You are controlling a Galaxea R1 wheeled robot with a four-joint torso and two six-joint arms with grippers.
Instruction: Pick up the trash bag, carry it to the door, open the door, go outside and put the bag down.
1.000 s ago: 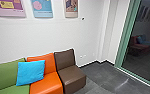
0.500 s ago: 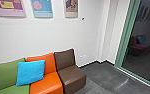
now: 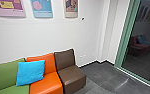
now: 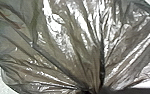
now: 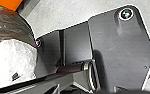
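White wall (image 3: pixel 53 35), dark tiled floor (image 3: pixel 101 77), green-framed glass (image 3: pixel 143 47) along the right edge of the frame; we can't tell if it's the door we need. Green seat (image 3: pixel 6 75), orange seat (image 3: pixel 46 83) and brown seat (image 3: pixel 71 75) sit in a row lower left to centre, backs to the wall, likely to leave the walkway free. Blue cushion (image 3: pixel 31 72) leans on the orange backrest, so it sits tilted.

Trash bag (image 4: pixel 66 45): in the left wrist view the pleats all run into one tight point at the left gripper (image 4: pixel 91 90), so we read it as closed on the gathered neck. Makes sense for carrying: mouth stays bunched, weight hangs from one spot. Thin film though, could tear or slip if we swing it.

Bag position: neck right at the left gripper, body fanning out from there. Right wrist view has it close beside our own dark plate (image 5: pixel 121 45), white stuff (image 5: pixel 13 58) at its lower part. We can't tell how far open the right gripper is, or whether it holds anything.
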